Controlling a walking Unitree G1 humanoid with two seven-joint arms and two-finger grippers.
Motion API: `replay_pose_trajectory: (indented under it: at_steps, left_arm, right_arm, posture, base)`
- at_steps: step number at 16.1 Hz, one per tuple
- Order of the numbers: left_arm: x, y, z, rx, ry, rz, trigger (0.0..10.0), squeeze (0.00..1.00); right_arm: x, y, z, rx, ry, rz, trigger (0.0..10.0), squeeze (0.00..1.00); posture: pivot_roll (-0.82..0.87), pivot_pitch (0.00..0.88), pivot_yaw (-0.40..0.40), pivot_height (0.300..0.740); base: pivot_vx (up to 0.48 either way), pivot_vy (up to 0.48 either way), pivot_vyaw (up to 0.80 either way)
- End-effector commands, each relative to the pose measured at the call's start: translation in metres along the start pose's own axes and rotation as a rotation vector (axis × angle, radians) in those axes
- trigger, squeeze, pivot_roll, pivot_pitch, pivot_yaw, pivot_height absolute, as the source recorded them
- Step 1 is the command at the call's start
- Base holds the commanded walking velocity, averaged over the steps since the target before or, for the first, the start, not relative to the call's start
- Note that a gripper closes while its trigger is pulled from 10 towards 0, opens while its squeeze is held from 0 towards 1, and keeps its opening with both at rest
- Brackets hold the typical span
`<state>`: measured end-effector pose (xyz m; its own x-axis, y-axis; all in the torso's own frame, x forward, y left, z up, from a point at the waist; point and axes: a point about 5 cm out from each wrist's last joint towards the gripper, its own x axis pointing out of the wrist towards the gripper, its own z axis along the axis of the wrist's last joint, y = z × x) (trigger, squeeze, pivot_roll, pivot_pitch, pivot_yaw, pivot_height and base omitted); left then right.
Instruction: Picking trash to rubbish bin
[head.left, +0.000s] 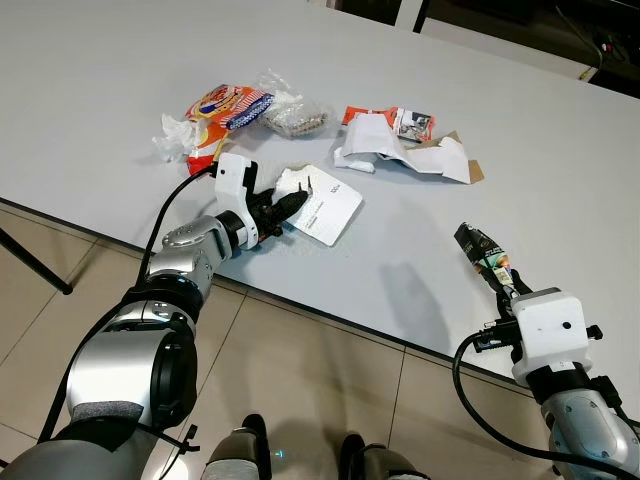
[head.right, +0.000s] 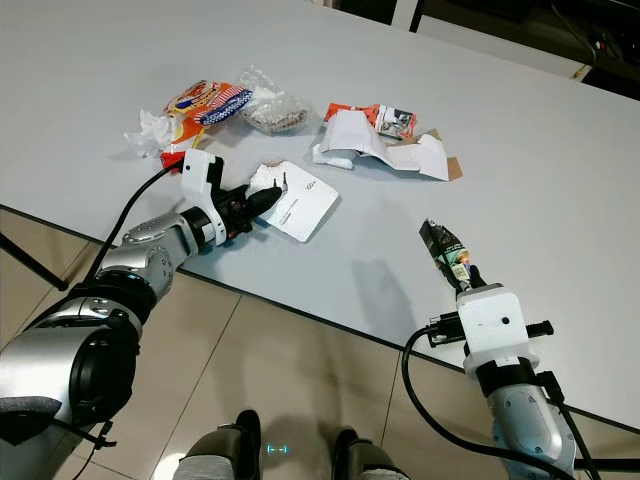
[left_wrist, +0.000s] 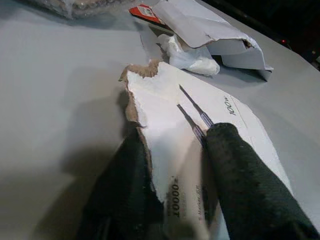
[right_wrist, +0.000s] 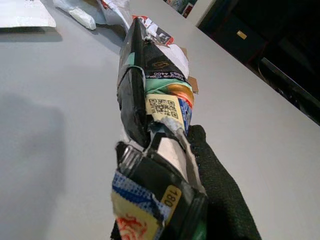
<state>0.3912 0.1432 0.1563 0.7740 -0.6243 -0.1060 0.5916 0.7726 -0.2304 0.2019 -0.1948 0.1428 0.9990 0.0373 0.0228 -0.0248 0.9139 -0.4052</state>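
Grey surface (head.left: 120, 70) spreads wide above a tiled floor (head.left: 310, 380), littered across its middle. Torn white cardboard packaging (head.left: 405, 150) lies flattened toward the far right of the litter, and well to its left sits a red-and-yellow snack bag (head.left: 225, 108) with a clear plastic bag (head.left: 292, 115) touching it. Nearer the edge, the left gripper (head.left: 285, 208) has its fingers open around the edge of a torn white card (head.left: 325, 205), the card resting on the surface. The right gripper (head.left: 497, 275) is clamped on a crumpled dark wrapper (right_wrist: 150, 90), held above the surface near its front edge.
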Motion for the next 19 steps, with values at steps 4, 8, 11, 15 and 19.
replay_pose_trajectory:
  at_steps: [4, 8, 11, 15, 19]
  left_arm:
    - [-0.004, -0.002, -0.035, -0.08, 0.123, 0.015, 0.0, 0.0]
    - [-0.005, 0.0, -0.036, -0.092, 0.112, 0.031, 0.0, 0.0]
    - [-0.006, 0.003, -0.034, -0.117, 0.076, 0.071, 0.0, 0.0]
    - [-0.009, 0.009, -0.031, -0.113, 0.036, 0.132, 0.0, 0.0]
    - [-0.012, 0.015, -0.027, -0.081, -0.008, 0.229, 0.0, 0.0]
  right_arm:
    - [0.0, -0.004, 0.001, -0.01, 0.0, -0.015, 10.0, 0.0]
    - [0.001, -0.004, 0.001, -0.01, -0.001, -0.014, 10.0, 0.0]
    - [0.004, -0.004, 0.0, -0.01, -0.005, -0.017, 10.0, 0.0]
    - [0.01, -0.004, 0.001, -0.011, -0.016, -0.021, 10.0, 0.0]
    - [0.013, -0.005, 0.0, -0.013, -0.024, -0.02, 10.0, 0.0]
  posture:
    - [-0.03, 0.248, -0.11, 0.74]
    - [-0.03, 0.249, -0.111, 0.74]
    - [-0.02, 0.231, -0.105, 0.74]
    - [0.0, 0.214, -0.102, 0.74]
    - [0.0, 0.209, -0.105, 0.74]
  base:
    - [0.0, 0.0, 0.0]
    - [0.0, 0.0, 0.0]
    - [0.0, 0.0, 0.0]
    - [0.0, 0.0, 0.0]
    - [0.0, 0.0, 0.0]
